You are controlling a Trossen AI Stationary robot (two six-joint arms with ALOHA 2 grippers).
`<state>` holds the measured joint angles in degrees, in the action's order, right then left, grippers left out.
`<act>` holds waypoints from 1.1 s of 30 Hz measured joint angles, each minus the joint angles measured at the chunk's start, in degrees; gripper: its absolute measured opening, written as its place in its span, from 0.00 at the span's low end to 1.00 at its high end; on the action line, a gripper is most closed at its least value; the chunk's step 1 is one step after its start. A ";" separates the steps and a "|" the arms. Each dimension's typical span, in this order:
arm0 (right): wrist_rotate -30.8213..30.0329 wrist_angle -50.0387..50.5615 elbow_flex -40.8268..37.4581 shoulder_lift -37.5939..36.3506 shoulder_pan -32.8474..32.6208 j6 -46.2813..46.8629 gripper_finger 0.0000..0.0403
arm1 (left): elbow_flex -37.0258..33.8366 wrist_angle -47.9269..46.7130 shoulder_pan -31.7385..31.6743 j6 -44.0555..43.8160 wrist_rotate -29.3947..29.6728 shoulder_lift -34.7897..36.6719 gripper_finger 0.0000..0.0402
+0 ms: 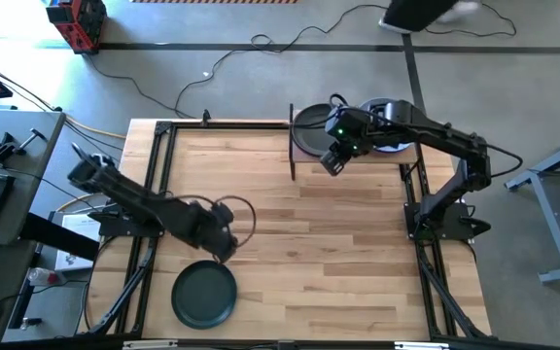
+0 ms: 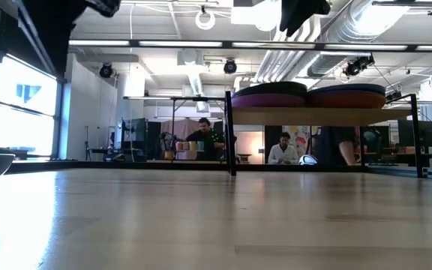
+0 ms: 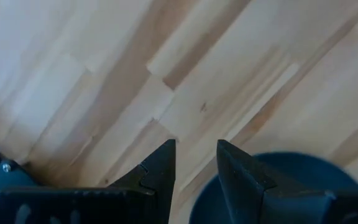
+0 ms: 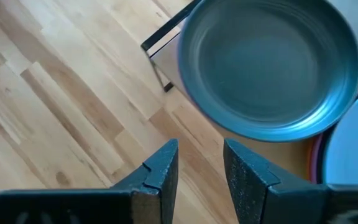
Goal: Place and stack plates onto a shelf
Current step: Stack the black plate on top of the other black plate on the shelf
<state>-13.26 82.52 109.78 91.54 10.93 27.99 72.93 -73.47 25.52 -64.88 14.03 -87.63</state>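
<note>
Plates first: from above you see one dark plate (image 1: 203, 296) lying flat on the table (image 1: 338, 253) near its front edge, just in front of your left gripper (image 1: 224, 245), close but apart. The shelf (image 1: 353, 156) sits at the far side, with a dark plate (image 1: 311, 131) on its left end and a pale plate (image 1: 389, 136) beside it, largely hidden by the right arm. Your right gripper (image 1: 332, 161) hovers at the shelf's front edge, just beside that dark plate, holding nothing.

Low view: the shelf (image 2: 321, 115) carries two stacks, a dark plate over a purple plate (image 2: 268, 100) on one side and a dark plate over an orange-red plate (image 2: 347, 100) on the other. People sit in the room behind.

Left wrist view: your gripper (image 3: 196, 163) has a narrow empty gap between its fingers, over bare wood, with the dark plate (image 3: 303, 171) beside one finger.

Right wrist view: the gripper (image 4: 201, 165) is likewise slightly parted and empty; the dark plate (image 4: 269, 65) lies just ahead on the shelf, the pale plate (image 4: 353, 143) next to it.
</note>
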 joint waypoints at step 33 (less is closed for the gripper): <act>-0.04 4.79 -0.02 0.01 -2.86 -0.53 0.27 | -0.02 5.56 5.77 25.57 -13.30 -16.57 0.26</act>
<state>-13.30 87.31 109.75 91.55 8.08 27.46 72.90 -67.91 31.29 -39.31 0.73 -104.20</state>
